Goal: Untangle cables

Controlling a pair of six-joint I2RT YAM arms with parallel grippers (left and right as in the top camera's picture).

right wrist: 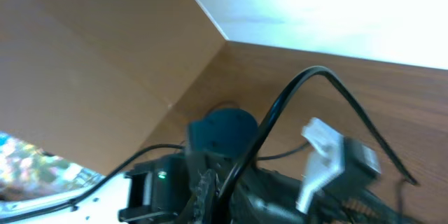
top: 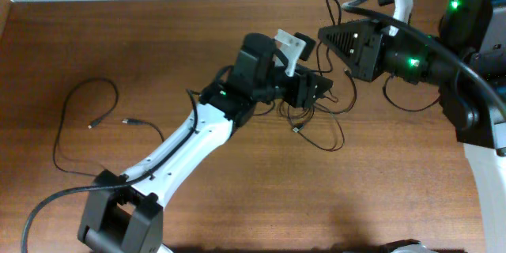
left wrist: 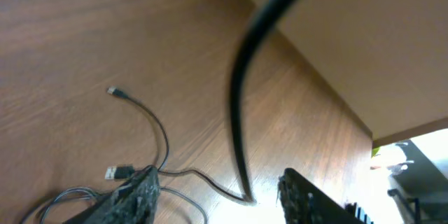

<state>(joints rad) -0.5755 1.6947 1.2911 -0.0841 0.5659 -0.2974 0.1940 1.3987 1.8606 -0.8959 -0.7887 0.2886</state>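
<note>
A loose tangle of thin black cables lies on the wooden table at centre. My left gripper hovers over it, jaws apart. In the left wrist view its fingers straddle one strand that rises steeply off the table, and neither finger touches it. A USB plug and a small plug lie by the left finger. My right gripper sits just behind the tangle, shut on a cable that arcs up from its jaws. Another cable lies apart at the left.
The left arm crosses the table from the front left and shows low in the right wrist view. The right arm comes in from the front right. A raised board wall borders the table behind the tangle.
</note>
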